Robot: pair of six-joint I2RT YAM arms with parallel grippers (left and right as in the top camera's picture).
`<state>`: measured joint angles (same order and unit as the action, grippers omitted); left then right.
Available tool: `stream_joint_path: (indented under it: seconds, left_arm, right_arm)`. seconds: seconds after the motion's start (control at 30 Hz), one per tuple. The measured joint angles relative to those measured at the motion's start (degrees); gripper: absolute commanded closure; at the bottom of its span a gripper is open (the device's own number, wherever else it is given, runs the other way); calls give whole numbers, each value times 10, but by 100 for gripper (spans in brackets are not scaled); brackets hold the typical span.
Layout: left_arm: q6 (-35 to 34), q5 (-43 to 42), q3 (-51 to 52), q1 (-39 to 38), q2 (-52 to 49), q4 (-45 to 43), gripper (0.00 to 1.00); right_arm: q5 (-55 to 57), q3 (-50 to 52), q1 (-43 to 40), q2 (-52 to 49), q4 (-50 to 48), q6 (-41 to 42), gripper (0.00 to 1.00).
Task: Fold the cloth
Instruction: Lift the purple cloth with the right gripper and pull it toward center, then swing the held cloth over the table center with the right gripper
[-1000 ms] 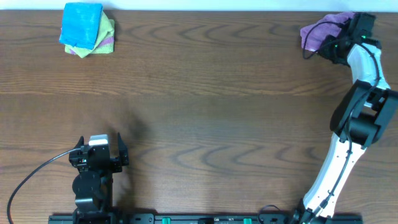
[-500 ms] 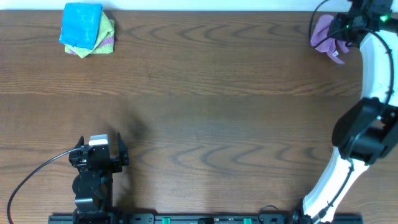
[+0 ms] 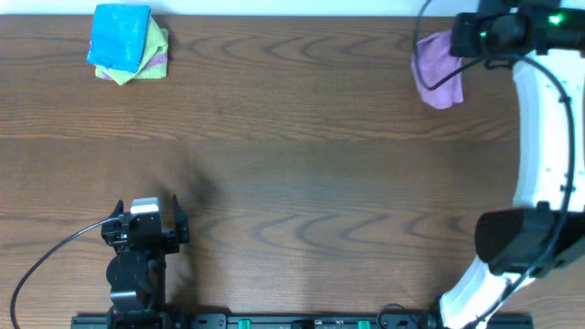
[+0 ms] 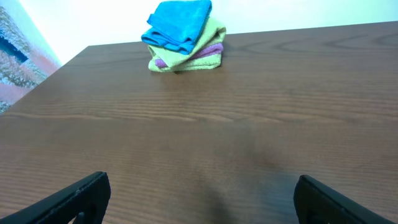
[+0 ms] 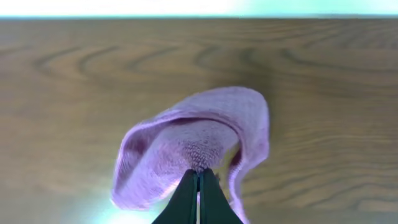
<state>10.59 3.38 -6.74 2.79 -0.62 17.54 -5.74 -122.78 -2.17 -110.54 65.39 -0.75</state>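
Note:
The purple cloth (image 3: 435, 69) hangs bunched from my right gripper (image 3: 460, 37) at the far right of the table, lifted off the wood. In the right wrist view the cloth (image 5: 193, 140) droops in a loose pouch, and my right gripper (image 5: 198, 174) is shut on a pinch of it. Its white tag is not visible. My left gripper (image 3: 146, 212) is open and empty at the near left of the table; in the left wrist view its fingers (image 4: 199, 193) are spread wide over bare wood.
A stack of folded cloths sits at the far left corner: a bright blue cloth (image 3: 120, 33) on top of a yellow-green cloth (image 3: 155, 44), with a purple layer under them. The stack also shows in the left wrist view (image 4: 183, 34). The table's far edge runs just behind it.
My right gripper has lifted the purple cloth and carried it leftward along the far edge. The cloth now hangs higher and looser. The left arm has not moved.

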Motion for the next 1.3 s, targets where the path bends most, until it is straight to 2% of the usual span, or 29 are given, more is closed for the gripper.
stream_joint_path:
  seconds: [0.47,0.63,0.77,0.87,0.93,1.1,1.17,1.3]
  left_arm:
    - [0,0,0,0,0,0,5]
    - [0,0,0,0,0,0,5]
    - [0,0,0,0,0,0,4]
    - [0,0,0,0,0,0,5]
    - [0,0,0,0,0,0,5]
    - [0,0,0,0,0,0,5]
    - [0,0,0,0,0,0,5]
    - [0,0,0,0,0,0,5]
  right_arm:
    - [22,0,216,30,99,-41,99]
    - [167,0,229,30,107,-25,98]
    - [391,0,212,30,117,50,98]
    - [460,0,196,30,118,87,98]
    - [417,-1,192,31,120,59,98]
    - [95,-1,196,31,151,-108,99]
    - [35,-1,198,31,151,-137,98]
    - [-16,-1,197,31,152,-165,98]
